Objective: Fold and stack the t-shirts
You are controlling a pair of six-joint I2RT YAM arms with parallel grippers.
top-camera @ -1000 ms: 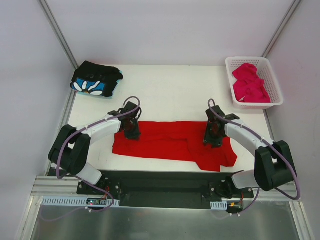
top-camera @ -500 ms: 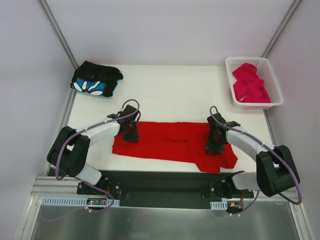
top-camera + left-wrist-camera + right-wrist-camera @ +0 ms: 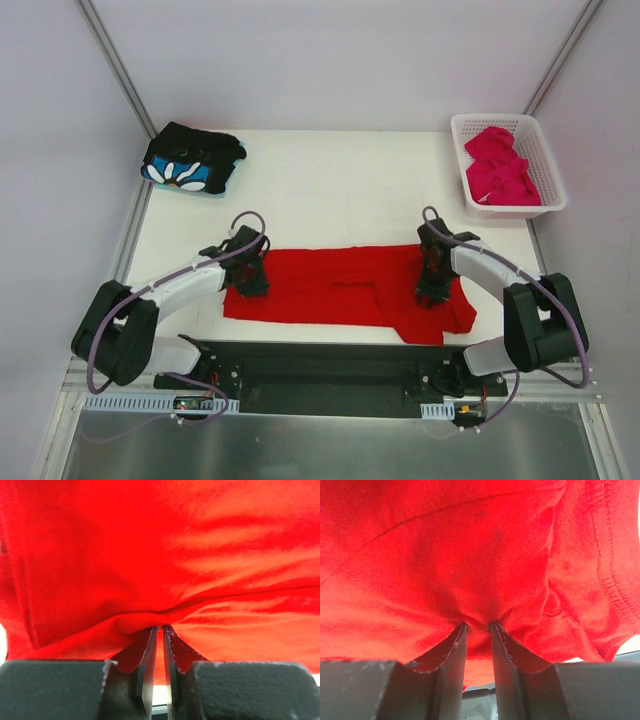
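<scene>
The red t-shirt (image 3: 330,285) lies flat, a wide wrinkled band at 6 o'clock on the worktop (image 3: 340,190). The left claw (image 3: 248,283) grasps its left edge; the right claw (image 3: 432,292) is closing on its right end. The black flower-print t-shirt (image 3: 190,160) sits folded at 10 o'clock. The magenta-pink t-shirt (image 3: 500,168) lies crumpled in the basket (image 3: 495,118) at 2 o'clock.

White plastic lattice basket (image 3: 515,210) sat at far right corner of white table (image 3: 340,185), close to right wall. Black mounting plate (image 3: 330,365) ran along near edge, with brushed metal sheet (image 3: 330,440) beyond it. Slanted aluminium strut (image 3: 115,65) stood at back left.
</scene>
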